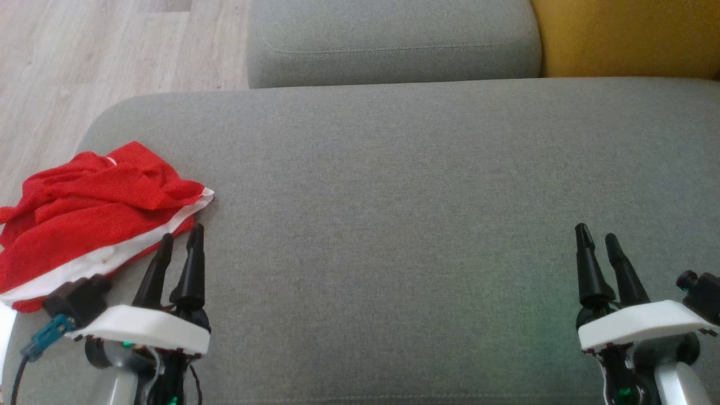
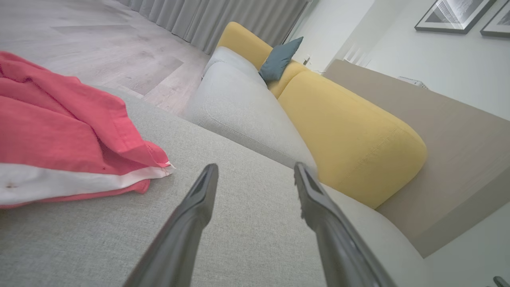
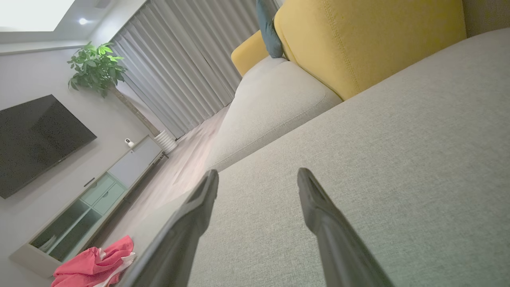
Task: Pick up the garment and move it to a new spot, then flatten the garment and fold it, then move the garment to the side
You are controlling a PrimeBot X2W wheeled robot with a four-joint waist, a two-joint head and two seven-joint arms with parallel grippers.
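Observation:
The garment [image 1: 90, 214] is a crumpled red cloth with a white band, heaped at the left end of the grey sofa cushion [image 1: 394, 185]. It also appears at the left of the left wrist view as garment [image 2: 59, 135] and small at the bottom left of the right wrist view as garment [image 3: 95, 265]. My left gripper [image 1: 180, 239] stands open just right of the garment's near corner, fingers apart with nothing between them [image 2: 255, 171]. Far to the right my right gripper [image 1: 597, 235] is open and empty above bare cushion [image 3: 257, 175].
A second grey cushion [image 1: 394, 45] lies beyond, with a yellow backrest [image 1: 624, 34] at the far right. Wooden floor [image 1: 84, 56] lies past the cushion's left edge. A TV [image 3: 36, 143], a low cabinet [image 3: 87, 207] and a plant [image 3: 95, 67] stand across the room.

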